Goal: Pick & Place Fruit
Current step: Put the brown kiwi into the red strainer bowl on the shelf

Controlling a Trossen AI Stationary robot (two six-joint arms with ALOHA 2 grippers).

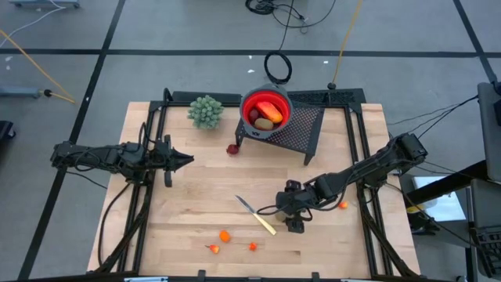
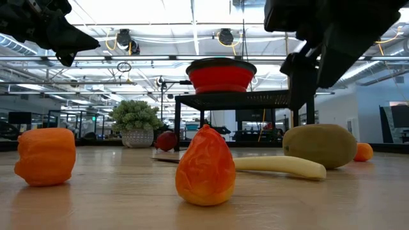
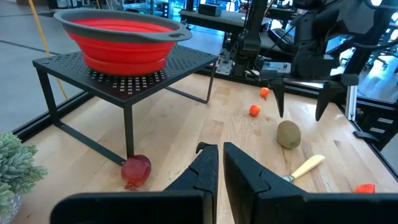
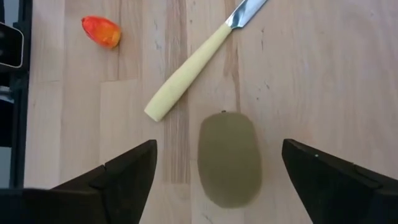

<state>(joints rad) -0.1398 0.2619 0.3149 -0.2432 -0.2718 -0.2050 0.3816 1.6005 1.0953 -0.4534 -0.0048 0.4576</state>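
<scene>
Grey taped floor surrounds the pale wooden counter, and from above we see the black mesh stand at twelve o'clock carrying the round red bowl with a grey rim, with an orange-red piece and a brown one inside it. Only this high view shows the bowl's contents; from counter height its wall hides them.

At four o'clock the right tool hangs over the brown kiwi-like oval fruit, fingers spread wide and released, one on each side and clear of it. Our right wrist view shows the kiwi lying flat on the counter, its long axis running straight between the two fingers, and its near end is just above the picture's bottom edge. From above the arm hides most of the kiwi.

Just beside it lies the slim knife with a pale handle, set diagonally, its blade tip cut off.

Small orange bits sit toward six o'clock, another beyond the right arm. A dark red round fruit rests by the stand's leg, near a small green potted plant.

At nine o'clock the left tool waits, clenched on nothing.
</scene>
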